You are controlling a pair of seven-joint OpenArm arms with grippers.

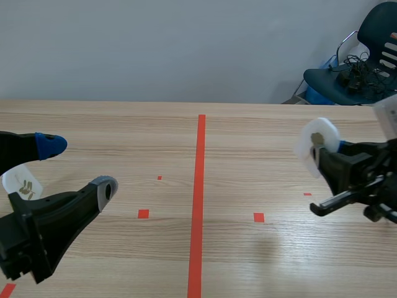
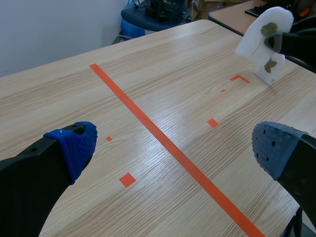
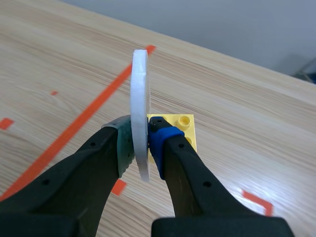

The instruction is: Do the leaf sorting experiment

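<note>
- Right claw clenched on a round flat white foam disc. Grey-green pad on one face, blue pad on the other.
- The disc stands upright in the grip, edge-on to the wrist camera. It sits well to the right of the long orange-red tape line and looks lifted clear of the light wooden tabletop.
- Olive-brown leaf patch on the disc's face, turned toward the tape line.
- Yellow studded plastic brick is fixed to the held disc, right of the tape line, just beyond the right claw's blue pad and partly hidden by it.
- Second white piece with an olive patch touches the tabletop just under the held disc, same side of the tape line. Exact shape unclear.
- Left claw released, fingers wide apart, nothing between them. It sits low, well to the left of the tape line.
- Small white disc with a dark marking farther left of the tape line, partly hidden behind the left claw's lower finger.
- Dark blue chair with tangled cables beyond the tabletop's far edge, right of the tape line.
</note>
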